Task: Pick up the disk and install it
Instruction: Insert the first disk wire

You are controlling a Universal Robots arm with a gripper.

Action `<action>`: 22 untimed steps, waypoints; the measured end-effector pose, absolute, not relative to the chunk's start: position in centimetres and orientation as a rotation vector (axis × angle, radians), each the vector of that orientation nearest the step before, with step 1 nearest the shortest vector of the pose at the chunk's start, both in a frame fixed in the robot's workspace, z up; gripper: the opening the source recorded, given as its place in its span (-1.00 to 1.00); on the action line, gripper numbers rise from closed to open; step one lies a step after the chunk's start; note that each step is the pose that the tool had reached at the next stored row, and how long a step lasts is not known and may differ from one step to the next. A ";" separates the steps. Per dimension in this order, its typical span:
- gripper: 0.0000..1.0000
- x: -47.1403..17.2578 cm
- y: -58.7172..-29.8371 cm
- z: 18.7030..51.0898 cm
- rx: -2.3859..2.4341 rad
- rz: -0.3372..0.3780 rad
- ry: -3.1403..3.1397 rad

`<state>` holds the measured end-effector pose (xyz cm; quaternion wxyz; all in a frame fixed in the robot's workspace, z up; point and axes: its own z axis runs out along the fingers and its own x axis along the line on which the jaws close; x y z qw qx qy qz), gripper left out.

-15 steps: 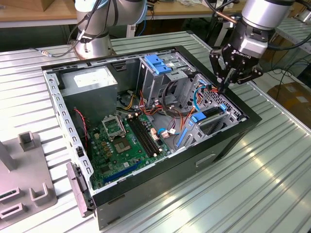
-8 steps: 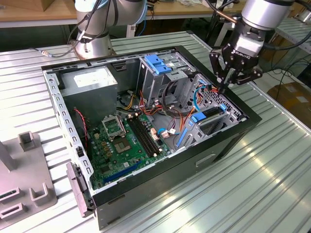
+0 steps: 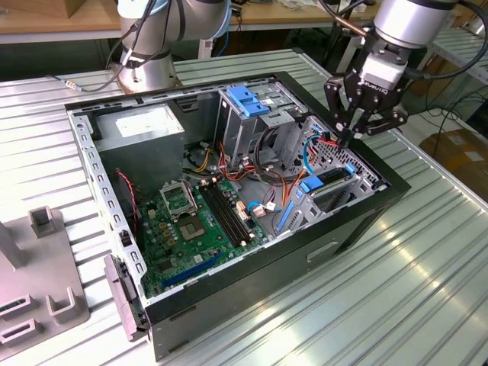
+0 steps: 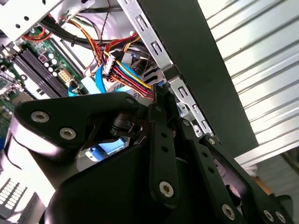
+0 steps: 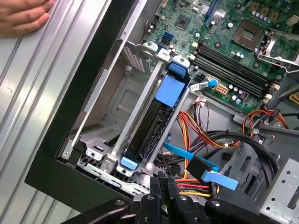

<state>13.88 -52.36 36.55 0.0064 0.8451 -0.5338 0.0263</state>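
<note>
Disk (image 5: 154, 126) seated edge-up in bay of PC case (image 3: 358, 221). Gripper (image 3: 345, 137) just above case corner; fingers (image 5: 161, 193) closed on the red and yellow power wires.

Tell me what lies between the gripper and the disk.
In the first wrist view, a blue cable and coloured wires lie between gripper and disk.

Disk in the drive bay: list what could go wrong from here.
1. The claw, fingers closed on the red and yellow power wires, sits right against the blue data cable; any move could snag or tug them.
2. A hand rests on the table beside the computer case, close to the arm's working area.
3. The disk stands in its bay; whether it is fully seated cannot be told.
</note>
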 end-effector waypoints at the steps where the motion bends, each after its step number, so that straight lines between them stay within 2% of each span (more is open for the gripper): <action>1: -0.66 13.9 -52.4 36.5 2.633 0.082 -1.688; 12: -0.66 13.9 -52.4 36.2 2.380 0.079 -2.018; 22: -0.66 13.1 -52.4 36.2 2.358 0.078 -2.042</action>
